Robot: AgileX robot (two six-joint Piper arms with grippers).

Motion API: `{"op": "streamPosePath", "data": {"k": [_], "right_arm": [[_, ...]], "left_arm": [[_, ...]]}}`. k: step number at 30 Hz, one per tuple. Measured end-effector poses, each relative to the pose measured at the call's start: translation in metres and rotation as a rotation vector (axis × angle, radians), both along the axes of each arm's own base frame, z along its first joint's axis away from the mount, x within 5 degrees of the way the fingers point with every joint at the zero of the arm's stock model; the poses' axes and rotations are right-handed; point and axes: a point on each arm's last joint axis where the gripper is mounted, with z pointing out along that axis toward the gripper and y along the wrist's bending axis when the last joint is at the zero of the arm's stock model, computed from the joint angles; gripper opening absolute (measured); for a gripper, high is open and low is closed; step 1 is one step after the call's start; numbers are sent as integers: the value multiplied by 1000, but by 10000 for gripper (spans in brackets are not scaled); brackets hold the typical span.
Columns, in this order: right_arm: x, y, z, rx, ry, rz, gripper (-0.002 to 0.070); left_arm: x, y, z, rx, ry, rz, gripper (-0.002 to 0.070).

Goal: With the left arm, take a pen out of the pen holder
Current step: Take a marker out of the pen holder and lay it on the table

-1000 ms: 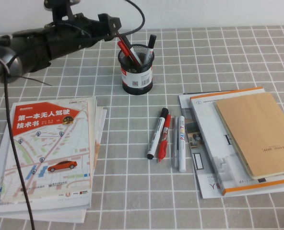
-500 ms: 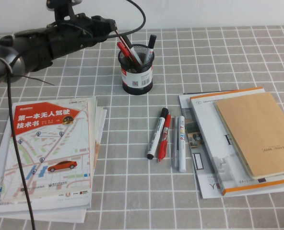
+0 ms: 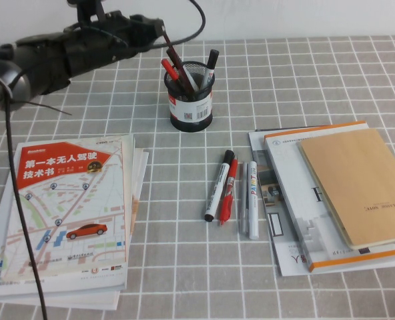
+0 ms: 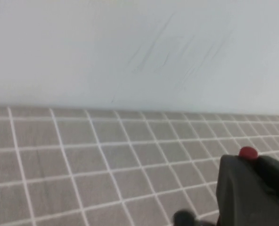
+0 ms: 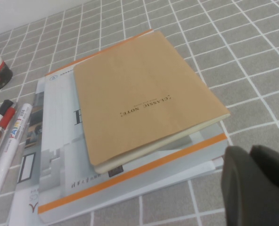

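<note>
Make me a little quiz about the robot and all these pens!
1. True or false: the left gripper is shut on a pen sticking up from the pen holder.
2. How many loose pens lie on the table?
3. The right gripper hovers by: A the brown notebook, B a teacup, C the pen holder.
Key: 1 true; 2 four; 3 A.

Black metal wire-mesh holder (image 3: 203,93), smooth plastic pen (image 3: 173,55) in it, glossy plastic markers (image 3: 217,187), matt grey tile-patterned tabletop (image 3: 184,267), glossy paper map book (image 3: 64,213), matt tan kraft-paper notebook (image 3: 357,187), smooth paper booklet (image 3: 287,247) beneath.
</note>
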Motion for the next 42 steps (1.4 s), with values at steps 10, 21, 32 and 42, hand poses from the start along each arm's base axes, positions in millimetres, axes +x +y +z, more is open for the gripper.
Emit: {"op": "streamPosePath", "data": {"k": [10,21,32,42], "right_arm": [[0,0,0,0,0,0,-13],[0,0,0,0,0,0,-13],[0,0,0,0,0,0,-13],[0,0,0,0,0,0,-13]], "left_arm": [[-28,5,77,-40,-146,-14,18],[-94,16,157,96,-153,-104,17],[-160,22,166,452,183,-293,17],[-184,-57,113,879,345,-353,17]]}}
